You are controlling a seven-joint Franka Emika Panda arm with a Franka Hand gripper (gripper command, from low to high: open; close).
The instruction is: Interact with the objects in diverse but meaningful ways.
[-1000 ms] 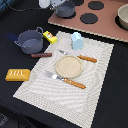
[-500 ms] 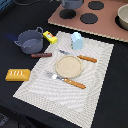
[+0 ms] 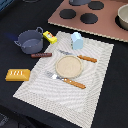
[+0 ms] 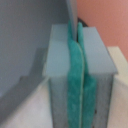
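Note:
A dark grey two-handled pot (image 3: 31, 41) stands at the exterior view's left, off the mat. A small yellow packet (image 3: 50, 36) lies just beside it. A pale blue carton (image 3: 77, 40) stands upright on the mat's far edge. An orange ridged bread loaf (image 3: 17, 74) lies on the dark table at the left. Only a grey pot held in my gripper (image 3: 80, 2) shows at the top edge, well above and behind the carton. In the wrist view the gripper (image 4: 76, 35) fills the picture, its green pads (image 4: 75, 85) pressed together with the held pot's thin wall between them.
A white striped mat (image 3: 97, 87) holds a round tan plate (image 3: 68, 65), a wooden-handled knife (image 3: 70, 81) and a fork (image 3: 80, 56). A dark brown stick (image 3: 41, 55) lies near the pot. A pink toy stove (image 3: 107, 22) with black burners and a bowl (image 3: 123, 15) stands behind.
My gripper has moved up and back, out past the exterior view's top edge. The objects on the table have not moved.

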